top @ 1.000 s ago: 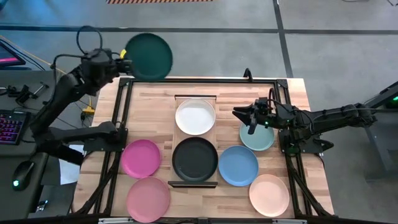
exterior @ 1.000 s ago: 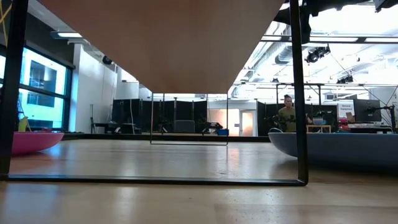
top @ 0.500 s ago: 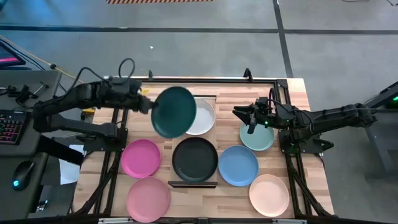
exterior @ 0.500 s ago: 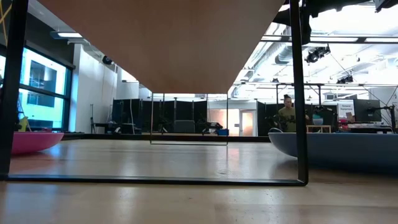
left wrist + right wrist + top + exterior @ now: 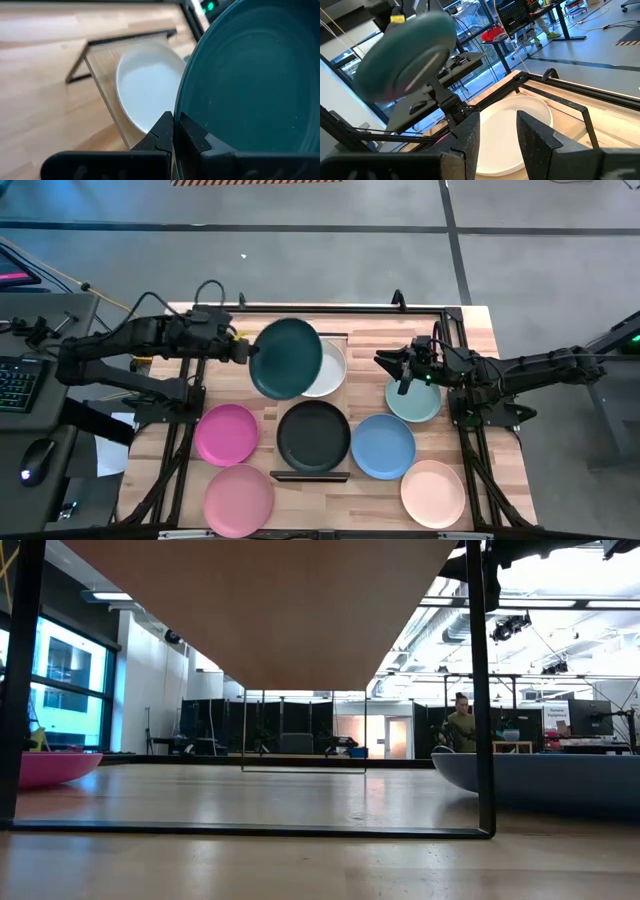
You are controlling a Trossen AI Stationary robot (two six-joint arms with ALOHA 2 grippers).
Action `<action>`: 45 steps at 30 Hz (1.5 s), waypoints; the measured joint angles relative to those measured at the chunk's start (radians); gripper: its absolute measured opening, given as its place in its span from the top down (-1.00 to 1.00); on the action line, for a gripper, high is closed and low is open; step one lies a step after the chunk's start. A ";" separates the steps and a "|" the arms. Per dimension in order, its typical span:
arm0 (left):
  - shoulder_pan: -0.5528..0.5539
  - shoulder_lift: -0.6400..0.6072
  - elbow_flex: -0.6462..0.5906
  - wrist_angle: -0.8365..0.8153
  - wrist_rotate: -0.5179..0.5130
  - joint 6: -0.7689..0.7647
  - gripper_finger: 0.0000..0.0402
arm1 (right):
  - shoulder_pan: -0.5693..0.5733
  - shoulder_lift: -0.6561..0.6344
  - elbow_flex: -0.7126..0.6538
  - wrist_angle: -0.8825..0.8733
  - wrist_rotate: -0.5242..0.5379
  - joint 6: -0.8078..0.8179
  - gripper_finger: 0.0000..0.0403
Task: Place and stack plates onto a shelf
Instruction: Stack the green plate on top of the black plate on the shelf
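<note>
Gripping the dark teal plate by its rim, my left gripper clamps it above the white plate near the table's far edge; stiff, light, slippery.

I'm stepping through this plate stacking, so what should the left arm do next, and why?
Probably lower the dark teal plate onto the black plate. The left gripper pinches its rim, holding it tilted, overlapping the white plate on the shelf.

Grey floor; bright windows; dark partitions; a keyboard.
</note>
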 joint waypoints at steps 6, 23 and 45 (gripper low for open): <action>-0.148 0.152 0.013 0.067 -0.014 -0.074 1.00 | 0.000 0.000 0.000 0.000 -0.001 0.000 0.45; -0.470 0.412 0.037 0.004 -0.140 -0.505 1.00 | 0.000 0.000 0.000 -0.091 -0.019 -0.007 0.45; -0.485 0.412 0.037 0.067 -0.252 -0.200 0.95 | 0.000 0.000 0.000 -0.094 -0.019 0.091 0.45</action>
